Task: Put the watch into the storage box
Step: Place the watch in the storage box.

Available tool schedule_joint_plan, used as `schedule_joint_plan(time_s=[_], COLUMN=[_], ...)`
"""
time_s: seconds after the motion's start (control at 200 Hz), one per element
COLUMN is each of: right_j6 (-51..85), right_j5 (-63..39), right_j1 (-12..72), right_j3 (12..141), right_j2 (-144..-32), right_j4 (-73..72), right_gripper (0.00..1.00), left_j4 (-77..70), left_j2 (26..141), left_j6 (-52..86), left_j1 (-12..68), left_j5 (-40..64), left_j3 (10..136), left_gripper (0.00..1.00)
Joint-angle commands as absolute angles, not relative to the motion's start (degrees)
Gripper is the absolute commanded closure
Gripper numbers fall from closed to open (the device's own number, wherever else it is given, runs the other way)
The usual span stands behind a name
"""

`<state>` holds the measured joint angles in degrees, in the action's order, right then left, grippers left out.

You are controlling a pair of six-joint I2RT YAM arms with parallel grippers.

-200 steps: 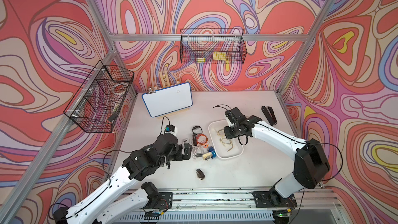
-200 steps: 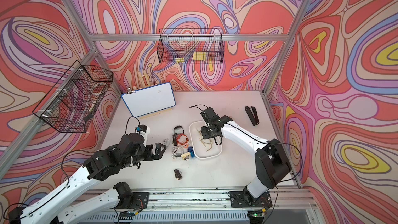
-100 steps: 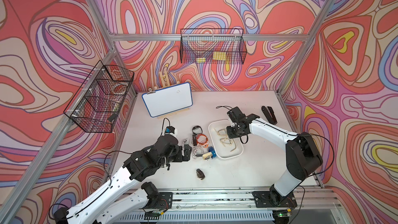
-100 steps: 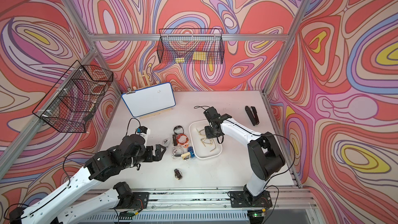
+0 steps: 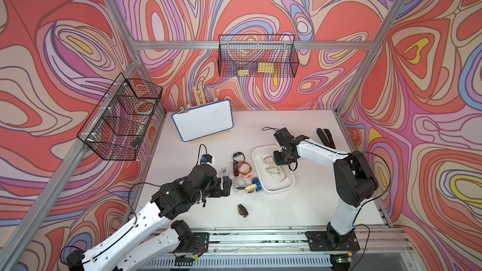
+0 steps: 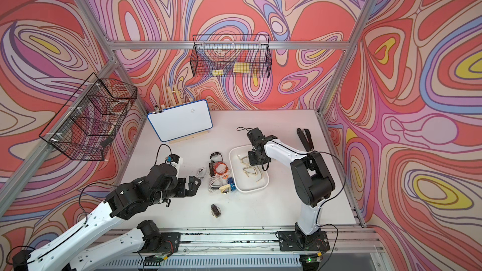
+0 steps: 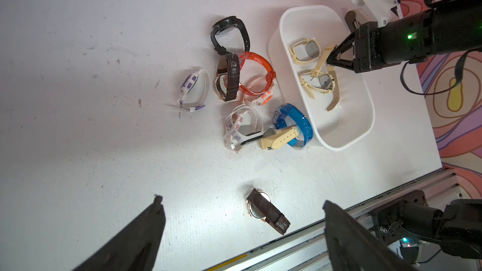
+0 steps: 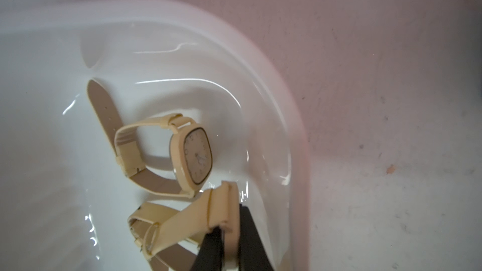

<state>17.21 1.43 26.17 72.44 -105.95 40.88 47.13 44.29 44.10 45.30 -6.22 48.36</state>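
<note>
One cream watch (image 8: 193, 217), strap clamped in the right end effector (image 8: 229, 230), lies inside the storage box (image 5: 276, 186), just right of frame centre; opening to release seems next.

Storage box (image 7: 344, 126) — glossy white plastic, smooth, w/ bright reflections on its walls. Cream watch (image 8: 182, 225): smooth satin strap, prob. rubbery plastic, duller taupe underside. Table (image 7: 78, 100): matt white, scuffed & specked. Brown watch (image 7: 268, 215): grained leather-look strap, shiny metal case. Orange watch (image 7: 257, 74) & blue watch (image 7: 294, 123): translucent glossy plastic. Wire baskets (image 5: 257, 56) — thin black metal wire. Frame (image 5: 182, 45): pale satin metal, aluminium-look. Whiteboard (image 5: 202, 123): smooth face, bare wood stand.
</note>
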Motion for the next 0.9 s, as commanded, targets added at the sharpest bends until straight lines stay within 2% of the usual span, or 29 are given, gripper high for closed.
schedule_joint_plan(time_s=[0.0,0.12,0.265,0.556,0.896], right_j6=[17.98,18.20,18.71,18.94,19.12], right_j5=[1.11,1.49,0.72,-2.87,-3.42], right_j1=[25.82,25.79,25.76,25.76,25.82], right_j3=[73.64,73.12,72.52,70.09,65.48], right_j2=[-106.96,-104.89,-99.73,-90.58,-87.93], right_j4=[41.00,41.13,41.52,41.00,38.51], right_gripper=[0.82,0.65,0.58,0.54,0.55], left_j4=[46.90,46.85,46.13,44.82,44.32], left_j2=[43.64,43.68,44.29,44.78,43.79], left_j6=[42.89,42.80,42.80,42.98,43.24], left_j1=[45.17,45.18,45.18,45.13,45.15], left_j5=[-6.86,-6.88,-6.53,-5.62,-5.10], left_j3=[47.90,47.89,47.57,46.78,45.12], left_gripper=[0.00,0.00,0.00,0.00,0.00])
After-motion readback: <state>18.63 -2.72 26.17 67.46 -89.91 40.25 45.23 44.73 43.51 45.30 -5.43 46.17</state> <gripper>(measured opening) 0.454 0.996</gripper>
